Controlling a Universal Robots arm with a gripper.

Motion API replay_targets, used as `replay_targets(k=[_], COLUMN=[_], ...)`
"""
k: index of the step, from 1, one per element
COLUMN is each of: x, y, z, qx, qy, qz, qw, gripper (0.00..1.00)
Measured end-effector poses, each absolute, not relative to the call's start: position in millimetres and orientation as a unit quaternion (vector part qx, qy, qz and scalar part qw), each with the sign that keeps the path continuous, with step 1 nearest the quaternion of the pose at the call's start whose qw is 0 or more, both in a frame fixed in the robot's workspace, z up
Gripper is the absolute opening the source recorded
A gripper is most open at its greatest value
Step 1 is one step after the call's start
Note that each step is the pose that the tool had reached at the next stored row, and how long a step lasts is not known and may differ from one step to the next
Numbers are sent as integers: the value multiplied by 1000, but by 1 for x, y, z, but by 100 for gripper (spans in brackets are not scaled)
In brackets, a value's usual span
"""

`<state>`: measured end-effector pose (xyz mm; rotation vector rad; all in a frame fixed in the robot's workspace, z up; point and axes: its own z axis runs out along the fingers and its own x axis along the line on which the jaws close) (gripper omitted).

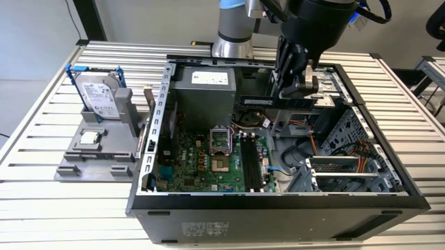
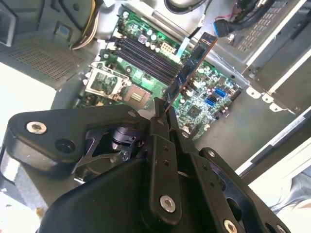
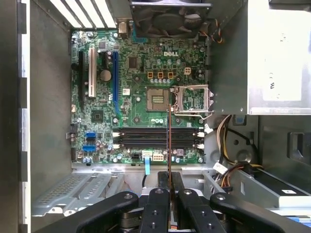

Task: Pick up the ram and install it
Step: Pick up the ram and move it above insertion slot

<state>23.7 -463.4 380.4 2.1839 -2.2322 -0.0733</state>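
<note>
My gripper [image 1: 297, 97] is shut on the ram [image 1: 274, 101], a long dark stick held level above the open computer case [image 1: 278, 200]. In the second wrist view the ram [image 2: 191, 65] sticks out from the shut gripper [image 2: 161, 110] over the green motherboard [image 2: 204, 104]. The first wrist view has the ram [image 3: 169, 141] edge-on as a thin line rising from the gripper [image 3: 169, 178]. That line crosses the black memory slots [image 3: 146, 138] on the motherboard [image 3: 97, 116]. The ram hangs well above the slots [image 1: 250, 161], apart from them.
A silver hard drive with blue rails [image 1: 97, 96] stands in a grey fixture [image 1: 90, 156] at the exterior view's left. Inside the case are the power supply [image 1: 205, 91], an open processor socket [image 3: 194, 99], a fan [image 3: 170, 19], cables [image 3: 228, 167] and a drive cage [image 1: 347, 166].
</note>
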Motion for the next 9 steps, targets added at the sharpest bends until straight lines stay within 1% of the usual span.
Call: replay_targets(k=[9], x=[24], y=[-451], z=[380], qx=[699], qy=[-715], qz=[-23], qw=[9], gripper=[0])
